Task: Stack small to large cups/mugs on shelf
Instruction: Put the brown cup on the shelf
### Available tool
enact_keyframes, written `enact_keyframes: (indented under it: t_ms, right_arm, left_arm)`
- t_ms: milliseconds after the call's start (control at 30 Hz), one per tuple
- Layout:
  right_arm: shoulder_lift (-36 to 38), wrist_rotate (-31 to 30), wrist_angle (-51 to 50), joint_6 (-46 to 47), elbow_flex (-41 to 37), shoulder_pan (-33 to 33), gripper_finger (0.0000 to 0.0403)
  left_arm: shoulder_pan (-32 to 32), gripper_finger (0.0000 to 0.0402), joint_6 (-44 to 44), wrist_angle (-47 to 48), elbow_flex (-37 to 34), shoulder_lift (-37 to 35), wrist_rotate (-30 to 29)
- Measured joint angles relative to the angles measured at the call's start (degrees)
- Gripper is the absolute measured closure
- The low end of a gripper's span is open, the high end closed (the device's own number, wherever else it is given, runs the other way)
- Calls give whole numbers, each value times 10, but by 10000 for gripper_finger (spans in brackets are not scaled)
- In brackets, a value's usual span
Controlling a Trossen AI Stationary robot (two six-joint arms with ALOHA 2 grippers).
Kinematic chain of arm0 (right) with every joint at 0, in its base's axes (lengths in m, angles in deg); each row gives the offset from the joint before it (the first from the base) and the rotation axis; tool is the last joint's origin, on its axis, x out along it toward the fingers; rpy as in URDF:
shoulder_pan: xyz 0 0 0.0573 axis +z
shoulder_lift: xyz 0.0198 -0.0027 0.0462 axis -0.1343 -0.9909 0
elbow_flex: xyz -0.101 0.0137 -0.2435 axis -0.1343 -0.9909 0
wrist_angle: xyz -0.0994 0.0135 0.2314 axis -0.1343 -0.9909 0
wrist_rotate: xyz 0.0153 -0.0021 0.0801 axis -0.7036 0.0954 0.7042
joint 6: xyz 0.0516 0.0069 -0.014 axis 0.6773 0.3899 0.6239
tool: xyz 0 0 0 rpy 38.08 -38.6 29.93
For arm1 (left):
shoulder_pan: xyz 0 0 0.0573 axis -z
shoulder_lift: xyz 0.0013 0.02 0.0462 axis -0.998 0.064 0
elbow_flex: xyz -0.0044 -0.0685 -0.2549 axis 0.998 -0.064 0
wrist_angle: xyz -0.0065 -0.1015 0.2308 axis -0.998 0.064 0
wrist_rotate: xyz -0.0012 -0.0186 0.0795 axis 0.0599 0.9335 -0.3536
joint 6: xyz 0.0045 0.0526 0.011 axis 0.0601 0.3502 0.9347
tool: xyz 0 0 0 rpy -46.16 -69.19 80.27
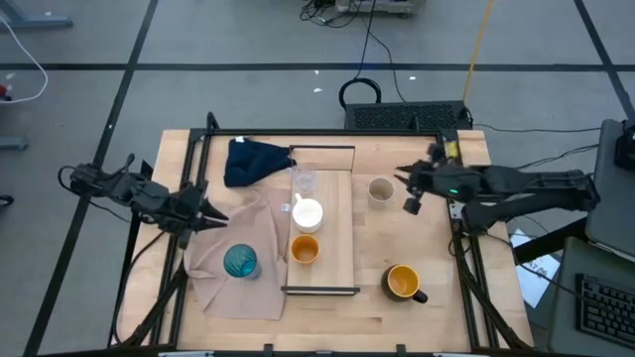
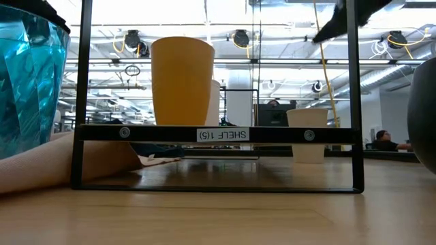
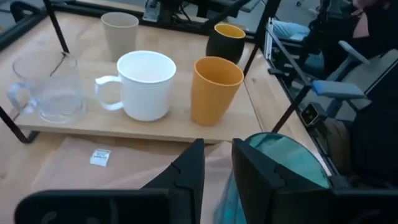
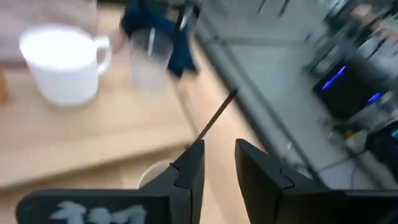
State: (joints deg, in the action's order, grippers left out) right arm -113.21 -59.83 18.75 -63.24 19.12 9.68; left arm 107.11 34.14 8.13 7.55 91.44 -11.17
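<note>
The light-wood shelf (image 1: 337, 253) lies mid-table. On it stand, from far to near, the clear glass (image 1: 304, 180), the white mug (image 1: 309, 213) and the small orange cup (image 1: 305, 249). The beige-grey cup (image 1: 380, 190) stands on the table right of the shelf. The black mug with an orange inside (image 1: 402, 283) stands near the front right. The teal ribbed tumbler (image 1: 240, 261) stands on the beige cloth (image 1: 223, 288). My left gripper (image 1: 216, 216) is part open and empty above the cloth, left of the shelf. My right gripper (image 1: 402, 177) is part open and empty, above and just right of the beige-grey cup.
A dark blue cloth (image 1: 253, 159) lies at the shelf's far left corner. Black frame rails (image 1: 198, 169) run along the table's left, far and right sides. A small white tag (image 3: 99, 157) lies on the beige cloth. Bare wood shows at the table's front edge.
</note>
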Motion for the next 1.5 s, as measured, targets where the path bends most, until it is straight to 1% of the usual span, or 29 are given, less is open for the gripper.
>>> enact_keyframes:
  t_ms: [133,267,400,533,633,733,767,900,967,1133,1333,1500]
  right_arm:
    - [-68,85,-11,-38,0,-77,321]
    - [-133,105,-14,-65,5,-124,313]
    - [-183,103,-37,-87,33,-155,289]
    - [-205,103,-26,-95,68,-169,276]
    - [-205,105,-28,-87,80,-170,277]
    - [-205,108,-51,-88,80,-178,280]
    - [-206,117,-61,-84,80,-185,281]
    - [-225,193,-72,-71,80,-218,281]
    - [-236,213,-73,-72,79,-227,281]
    - [-271,231,-72,-76,79,-239,282]
    - [-303,282,-83,-86,79,-237,282]
    - [-317,286,-88,-90,79,-237,282]
  left_arm:
    - [0,321,-16,-8,-1,0,0]
    - [0,321,-16,-21,-1,0,0]
    - [0,321,-16,-24,-1,0,0]
    - [0,321,-16,-24,-1,0,0]
    - [0,321,-13,-24,-1,0,-1]
    - [0,321,-12,-24,-1,0,-1]
    - [0,321,-9,-24,-1,0,-2]
    - [0,321,-6,-24,-1,0,-5]
    - [0,321,-6,-24,-1,0,-5]
    - [0,321,-14,-23,0,0,-7]
    - [0,321,-15,-22,0,0,-15]
    - [0,321,-15,-22,0,0,-16]
